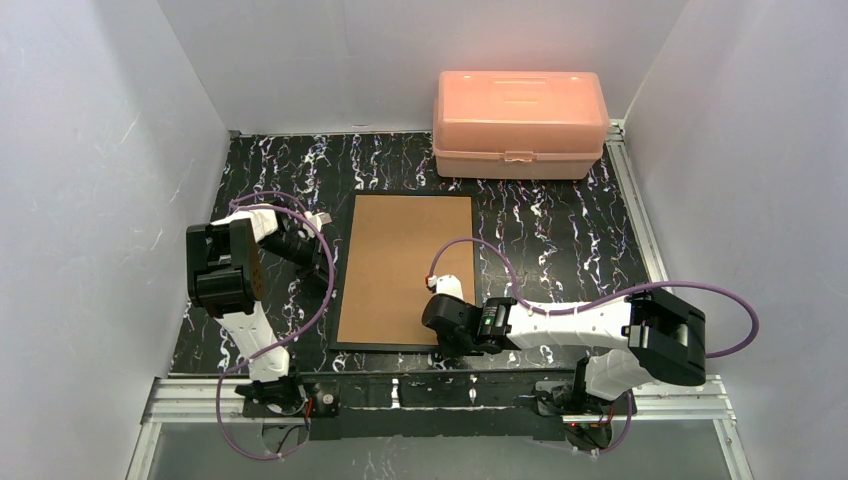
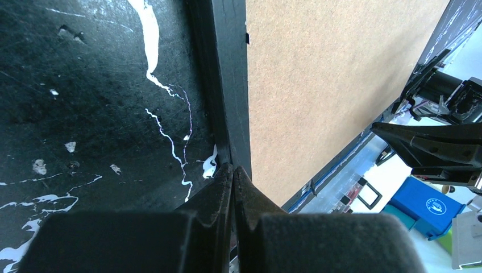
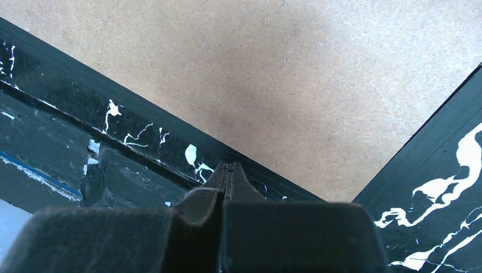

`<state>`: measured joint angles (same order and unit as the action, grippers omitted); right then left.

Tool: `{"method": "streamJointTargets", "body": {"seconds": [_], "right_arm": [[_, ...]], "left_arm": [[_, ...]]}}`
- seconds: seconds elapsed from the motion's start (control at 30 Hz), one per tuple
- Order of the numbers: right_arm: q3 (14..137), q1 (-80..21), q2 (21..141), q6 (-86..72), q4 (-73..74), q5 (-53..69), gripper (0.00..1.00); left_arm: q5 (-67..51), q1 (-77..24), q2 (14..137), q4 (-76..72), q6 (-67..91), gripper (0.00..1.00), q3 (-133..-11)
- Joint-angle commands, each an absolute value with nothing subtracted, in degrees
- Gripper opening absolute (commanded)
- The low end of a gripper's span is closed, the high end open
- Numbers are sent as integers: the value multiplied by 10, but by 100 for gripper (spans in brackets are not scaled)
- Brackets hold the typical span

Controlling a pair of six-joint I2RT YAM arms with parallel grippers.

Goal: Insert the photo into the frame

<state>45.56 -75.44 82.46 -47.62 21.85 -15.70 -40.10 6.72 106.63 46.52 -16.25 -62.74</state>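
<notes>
Fibreboard, brown and matt, faces up: the frame lies on its front, a flat rectangle with a thin black rim, on the black, white-veined table. A glossy pink plastic box stands behind it. The left gripper, tapered jaws pressed together, points at the frame's left rim, seemingly touching it. The right gripper — likewise closed on nothing — sits at the near rim, close to the near-right corner.
</notes>
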Motion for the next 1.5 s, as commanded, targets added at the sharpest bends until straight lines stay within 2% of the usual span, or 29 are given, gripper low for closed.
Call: {"method": "streamJointTargets", "body": {"seconds": [0.0, 1.47], "right_arm": [[462, -753, 824, -472, 208, -183, 1], [513, -736, 865, -444, 163, -221, 1]], "left_arm": [[-401, 65, 1040, 480, -176, 0, -642], [-404, 65, 1053, 483, -192, 0, -638]]}}
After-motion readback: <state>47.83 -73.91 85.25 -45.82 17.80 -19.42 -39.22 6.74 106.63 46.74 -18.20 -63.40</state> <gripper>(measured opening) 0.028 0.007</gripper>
